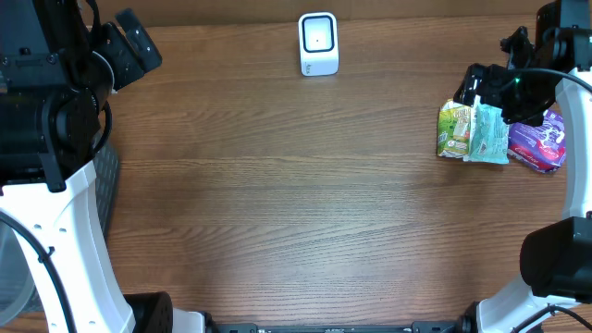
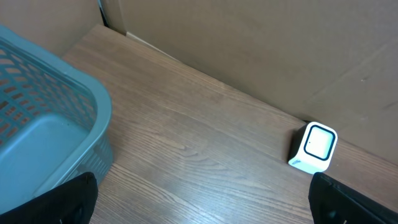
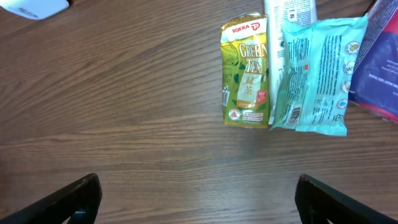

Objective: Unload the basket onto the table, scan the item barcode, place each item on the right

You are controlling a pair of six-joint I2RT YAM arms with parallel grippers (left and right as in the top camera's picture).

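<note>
The purple packet [image 3: 380,65] ran off the right edge of the right wrist view; from overhead the right arm [image 1: 523,88] covered part of it and of the teal packet [image 1: 488,141]. A white pack [image 3: 290,9] was cut off at the top edge. The basket [image 2: 50,118] ran off the left edge. Only the tips of the left gripper [image 2: 202,202] and right gripper [image 3: 199,199] showed. The teal packet's barcode [image 3: 293,116] was too small to read.

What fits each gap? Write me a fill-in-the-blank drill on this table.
1. The carton reads green ____.
2. The packet nearest the overhead view's right edge is ____.
3. The right tool holds nothing and is ____.
Missing: tea; purple; open.
</note>
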